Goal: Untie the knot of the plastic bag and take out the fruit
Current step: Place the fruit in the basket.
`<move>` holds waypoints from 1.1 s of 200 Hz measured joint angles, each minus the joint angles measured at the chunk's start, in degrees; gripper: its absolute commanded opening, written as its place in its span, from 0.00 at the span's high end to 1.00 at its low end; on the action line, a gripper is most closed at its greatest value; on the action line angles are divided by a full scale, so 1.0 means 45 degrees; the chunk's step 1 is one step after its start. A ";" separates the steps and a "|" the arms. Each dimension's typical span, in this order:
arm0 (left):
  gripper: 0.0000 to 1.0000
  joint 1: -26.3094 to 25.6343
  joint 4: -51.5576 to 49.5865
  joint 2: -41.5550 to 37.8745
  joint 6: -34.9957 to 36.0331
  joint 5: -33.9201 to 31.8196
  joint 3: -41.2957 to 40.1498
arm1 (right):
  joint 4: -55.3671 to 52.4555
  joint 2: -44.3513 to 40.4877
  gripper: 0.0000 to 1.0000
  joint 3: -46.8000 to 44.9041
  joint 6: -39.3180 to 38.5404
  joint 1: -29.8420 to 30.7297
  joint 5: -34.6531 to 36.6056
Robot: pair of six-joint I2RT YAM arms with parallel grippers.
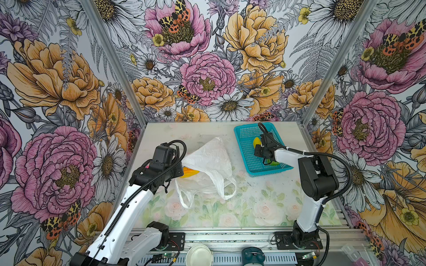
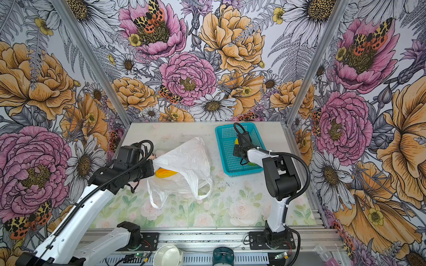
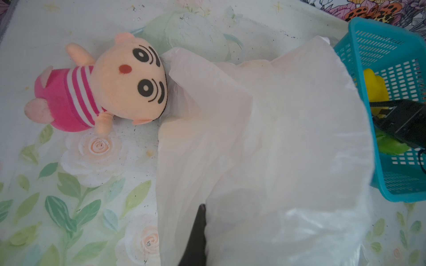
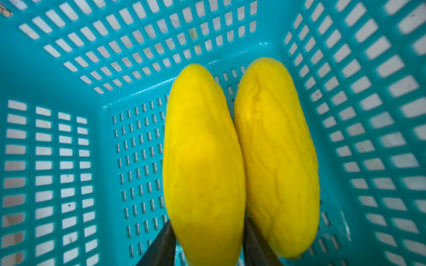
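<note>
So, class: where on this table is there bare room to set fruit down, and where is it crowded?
Free: the table strip between the plastic bag, the basket and the near edge; also the far corner behind the bag. Crowded: around the doll.

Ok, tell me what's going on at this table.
The left gripper is shut on the white plastic bag, holding one side up; its handles hang loose, no knot, and an orange-yellow fruit shows at that edge. The right gripper is in the teal basket, jaws flanking one yellow fruit beside a second yellow fruit; whether they grip it is unclear. A plush doll lies beside the bag.
</note>
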 measured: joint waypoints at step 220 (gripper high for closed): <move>1.00 0.0146 -0.0039 -0.0126 0.0000 0.0015 0.0000 | 0.3390 -1.0516 0.33 -0.5372 -0.2943 0.6377 0.1443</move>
